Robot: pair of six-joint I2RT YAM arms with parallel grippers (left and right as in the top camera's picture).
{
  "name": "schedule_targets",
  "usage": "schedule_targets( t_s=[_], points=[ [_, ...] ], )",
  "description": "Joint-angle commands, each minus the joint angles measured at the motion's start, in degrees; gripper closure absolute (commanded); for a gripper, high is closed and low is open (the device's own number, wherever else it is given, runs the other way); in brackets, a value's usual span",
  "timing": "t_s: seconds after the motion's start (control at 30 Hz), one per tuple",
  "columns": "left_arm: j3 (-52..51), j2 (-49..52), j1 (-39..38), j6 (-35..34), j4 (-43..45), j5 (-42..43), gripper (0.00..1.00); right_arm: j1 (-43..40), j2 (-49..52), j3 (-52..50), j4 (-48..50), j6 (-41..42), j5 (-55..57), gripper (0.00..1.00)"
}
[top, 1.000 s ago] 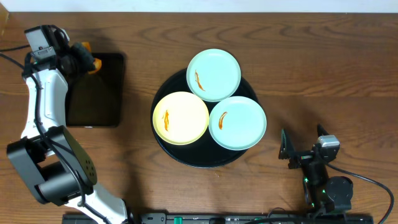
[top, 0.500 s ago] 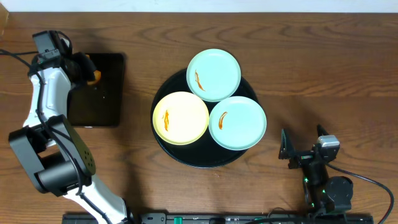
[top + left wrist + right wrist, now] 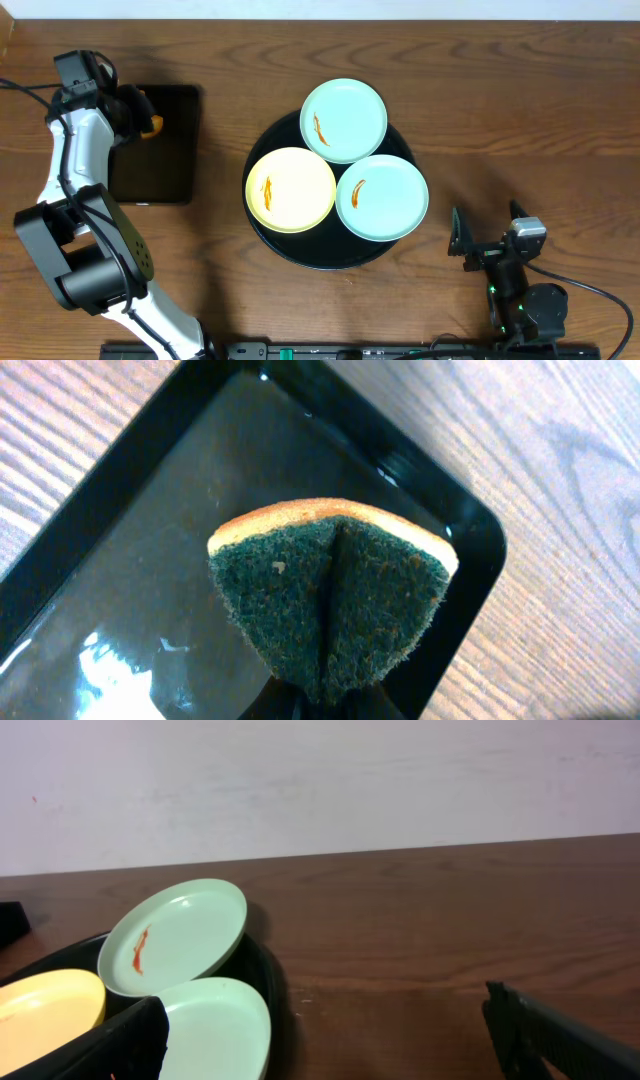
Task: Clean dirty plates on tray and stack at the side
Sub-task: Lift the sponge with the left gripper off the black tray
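Robot test bench, lab-like rather than a working kitchen. Dark wood-grain table (image 3: 520, 100), plain pale wall (image 3: 320, 780) beyond the tray (image 3: 320, 252). The tray sits at centre with three plates (image 3: 350, 115) set on it. White-and-black left arm (image 3: 70, 160) stands left of the tray, right arm (image 3: 512, 275) to its near right. Black mounting rail (image 3: 400, 352) runs along the table's near edge.

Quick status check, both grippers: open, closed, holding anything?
Left gripper: closed, pinching the folded sponge.
Right gripper: open, holding nothing.
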State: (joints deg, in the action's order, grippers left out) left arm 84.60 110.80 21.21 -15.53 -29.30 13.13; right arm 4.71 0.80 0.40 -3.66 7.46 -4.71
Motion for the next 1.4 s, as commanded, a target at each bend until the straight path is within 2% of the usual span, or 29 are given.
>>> schedule_targets(
  t_s=[0.0,0.27,0.5,0.63,0.7,0.73,0.83,1.0,1.07,1.17,1.37],
  points=[
    [0.0,0.6,0.0,0.9,-0.6,0.9,0.93,-0.3,0.0,-0.1,-0.2,0.8,-0.2,0.01],
    [0.0,-6.1,2.3,0.4,4.5,22.0,0.93,-0.3,0.0,-0.1,-0.2,0.8,-0.2,0.01],
    [0.0,-11.7,5.0,1.8,5.3,22.0,0.93,-0.3,0.0,-0.1,-0.2,0.8,-0.2,0.01],
    [-0.3,-8.2,4.7,3.5,3.7,15.7,0.93,-0.3,0.0,-0.1,-0.2,0.8,-0.2,0.01],
    [-0.8,-3.4,4.7,3.5,3.9,15.2,0.93,-0.3,0.0,-0.1,-0.2,0.8,-0.2,0.01],
    [-0.7,0.9,4.9,3.5,3.9,16.5,0.93,-0.3,0.0,-0.1,-0.2,0.8,-0.2,0.01],
    [-0.7,3.8,6.3,3.5,4.6,25.7,0.93,-0.3,0.0,-0.1,-0.2,0.8,-0.2,0.01],
    [-0.7,1.6,9.4,3.1,12.9,47.1,0.93,-0.3,0.0,-0.1,-0.2,0.8,-0.2,0.01],
    [-0.7,-0.7,10.8,-0.6,17.3,52.3,0.92,-0.3,0.0,-0.1,-0.2,0.8,-0.2,0.01],
    [-0.7,-4.3,12.4,-5.5,20.4,52.2,0.93,-0.3,0.0,-0.1,-0.2,0.8,-0.2,0.01],
    [-0.7,-7.5,13.2,-5.8,20.9,51.9,0.93,-0.3,0.0,-0.1,-0.2,0.8,-0.2,0.01]
  ],
)
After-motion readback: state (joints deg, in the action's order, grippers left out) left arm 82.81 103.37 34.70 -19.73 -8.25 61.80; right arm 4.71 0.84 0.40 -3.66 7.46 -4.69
